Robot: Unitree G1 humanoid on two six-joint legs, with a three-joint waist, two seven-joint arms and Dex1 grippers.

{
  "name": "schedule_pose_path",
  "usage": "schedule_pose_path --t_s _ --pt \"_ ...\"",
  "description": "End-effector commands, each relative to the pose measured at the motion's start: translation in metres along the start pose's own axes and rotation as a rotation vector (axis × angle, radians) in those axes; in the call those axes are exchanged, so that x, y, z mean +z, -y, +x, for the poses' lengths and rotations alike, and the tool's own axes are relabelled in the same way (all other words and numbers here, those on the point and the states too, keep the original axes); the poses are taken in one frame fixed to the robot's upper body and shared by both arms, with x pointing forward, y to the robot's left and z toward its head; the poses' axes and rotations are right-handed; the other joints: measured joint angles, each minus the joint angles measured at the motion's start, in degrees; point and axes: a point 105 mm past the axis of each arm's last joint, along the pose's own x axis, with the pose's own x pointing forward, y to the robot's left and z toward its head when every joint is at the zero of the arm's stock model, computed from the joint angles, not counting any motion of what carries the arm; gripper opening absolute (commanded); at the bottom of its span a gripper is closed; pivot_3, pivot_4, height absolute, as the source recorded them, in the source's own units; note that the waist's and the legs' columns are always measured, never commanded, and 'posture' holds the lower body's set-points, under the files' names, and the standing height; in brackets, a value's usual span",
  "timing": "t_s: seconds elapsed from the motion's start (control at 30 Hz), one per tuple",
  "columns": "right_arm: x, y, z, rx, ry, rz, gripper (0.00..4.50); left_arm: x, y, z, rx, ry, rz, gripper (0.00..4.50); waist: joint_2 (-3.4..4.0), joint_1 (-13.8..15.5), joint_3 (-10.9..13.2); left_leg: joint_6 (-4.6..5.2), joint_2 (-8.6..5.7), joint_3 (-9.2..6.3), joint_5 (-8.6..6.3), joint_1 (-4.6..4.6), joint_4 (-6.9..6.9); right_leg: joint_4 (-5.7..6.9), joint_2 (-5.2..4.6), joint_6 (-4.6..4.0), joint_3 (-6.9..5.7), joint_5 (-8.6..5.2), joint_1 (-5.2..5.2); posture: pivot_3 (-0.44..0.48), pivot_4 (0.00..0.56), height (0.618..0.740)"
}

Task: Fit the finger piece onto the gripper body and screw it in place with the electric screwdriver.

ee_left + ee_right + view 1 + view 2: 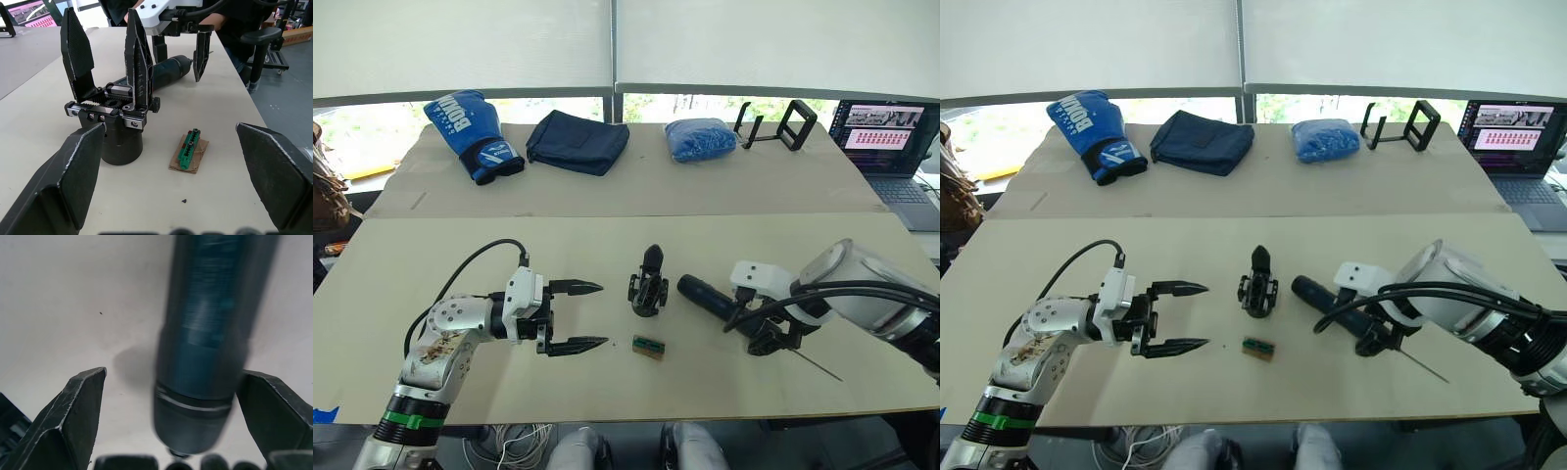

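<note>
My right gripper (171,421) hangs over the electric screwdriver (1327,296), its two black fingers spread wide with the barrel lying between them; in the right wrist view there is bare table on either side of the barrel, so nothing is pinched. The screwdriver lies flat on the near table (431,255), its rounded end toward 10 o'clock and the thin metal bit (1425,369) poking out toward 4 o'clock past my wrist.

My left gripper (576,315) sits at about 9 o'clock from the gripper body (648,286), fingers spread and empty, tips aimed at it but well apart from it. The gripper body stands upright near the table's middle; the left wrist view shows two upright black fingers on its metal rail. I cannot tell whether one of them is the finger piece.

A small green connector strip (648,347) on a scrap of brown card lies just beside the body at 6 o'clock, between my two grippers.

On the far table I see a blue boxing glove (470,132), a folded dark cloth (578,141), a blue bundle (700,138), a black stand (778,127) and a laptop (891,147).
</note>
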Motion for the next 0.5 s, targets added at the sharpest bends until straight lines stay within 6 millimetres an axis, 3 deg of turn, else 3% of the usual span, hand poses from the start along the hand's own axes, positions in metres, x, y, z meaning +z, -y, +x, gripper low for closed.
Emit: schedule_pose_path --t_s 0.03,0.4,0.5 --pt "0.001 0.006 -0.002 -0.037 -0.003 0.019 4.45 0.003 0.001 0.0 -0.001 0.012 0.025 4.5 0.0 0.0 0.0 0.0 0.0 0.0 0.0 0.0 0.0 0.0 0.0 0.0 0.0 0.0 0.0 0.0 0.15 0.74" --pt "0.005 0.017 0.007 -0.093 -0.049 -0.036 4.45 0.003 0.002 0.004 -0.015 0.016 0.021 4.5 -0.22 -0.2 -0.1 -0.01 0.01 0.03 0.0 0.1 0.08 0.0 0.02 0.01 0.01 0.0 0.12 0.0 0.15 0.74" --pt "0.001 0.021 0.006 -0.117 -0.119 -0.126 4.45 0.003 0.002 0.005 -0.015 0.017 0.019 4.5 -0.22 -0.2 -0.1 -0.01 0.01 0.06 0.0 0.12 0.12 0.03 0.0 -0.01 0.03 0.02 0.1 0.0 0.15 0.74"
